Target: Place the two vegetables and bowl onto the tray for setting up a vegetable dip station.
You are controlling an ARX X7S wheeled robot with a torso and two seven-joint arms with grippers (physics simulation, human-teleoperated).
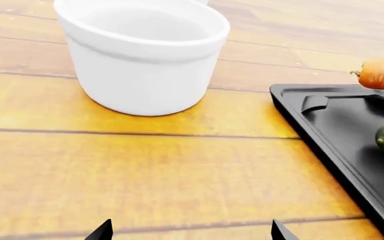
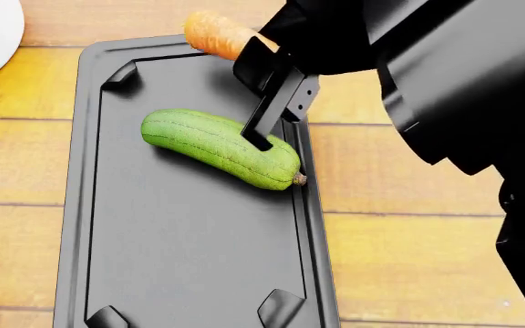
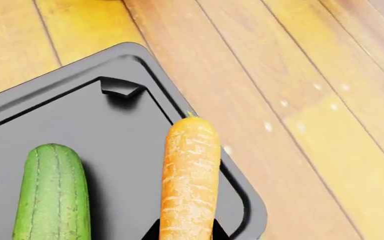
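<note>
The right gripper is clamped on the thinner end of the carrot, which is held in the air over the far corner of the tray, its stem end poking out past the rim. If it lets go there, my guess is the carrot lands on the raised edge and rolls off onto the wooden table; it wants to come inward first. Just below and beside the jaws the cucumber already lies slantwise on the tray floor, close enough to get knocked on the way down. Further off, ahead of the left gripper, whose fingertips stand apart around nothing, the bowl sits on the table beside the tray, seemingly with nothing in it.
</note>
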